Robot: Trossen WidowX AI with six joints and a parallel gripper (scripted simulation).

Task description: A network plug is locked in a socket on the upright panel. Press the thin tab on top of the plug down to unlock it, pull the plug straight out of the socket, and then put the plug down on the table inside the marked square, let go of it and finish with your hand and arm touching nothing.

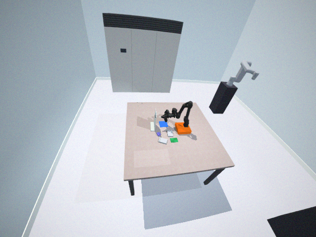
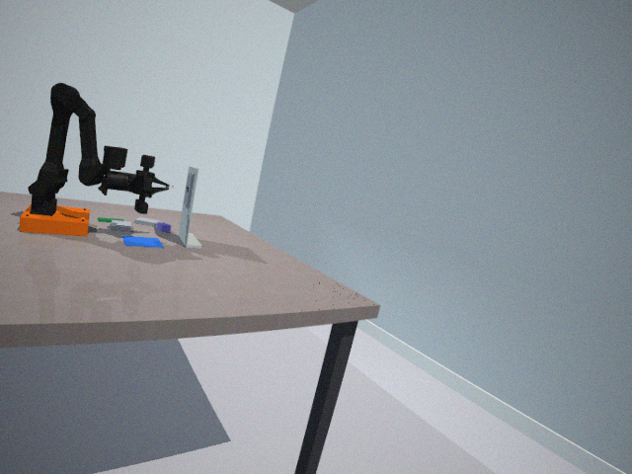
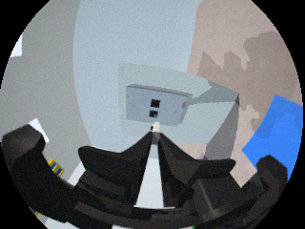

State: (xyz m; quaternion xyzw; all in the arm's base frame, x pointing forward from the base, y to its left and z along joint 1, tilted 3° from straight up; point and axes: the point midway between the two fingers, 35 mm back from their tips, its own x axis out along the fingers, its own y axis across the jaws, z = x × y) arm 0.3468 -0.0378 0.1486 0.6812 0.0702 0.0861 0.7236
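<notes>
My gripper is shut on the small pale plug, which sticks out from the fingertips. The upright panel stands in front of them. In the exterior view a gap shows between plug and panel, so the plug is out of the socket. The grey socket block on the panel has two dark openings. The tab cannot be made out. A flat blue square lies on the table below the gripper, on the arm's side of the panel.
A purple block, a white box, a grey-white piece and a flat green piece lie on the table. The arm stands on an orange base.
</notes>
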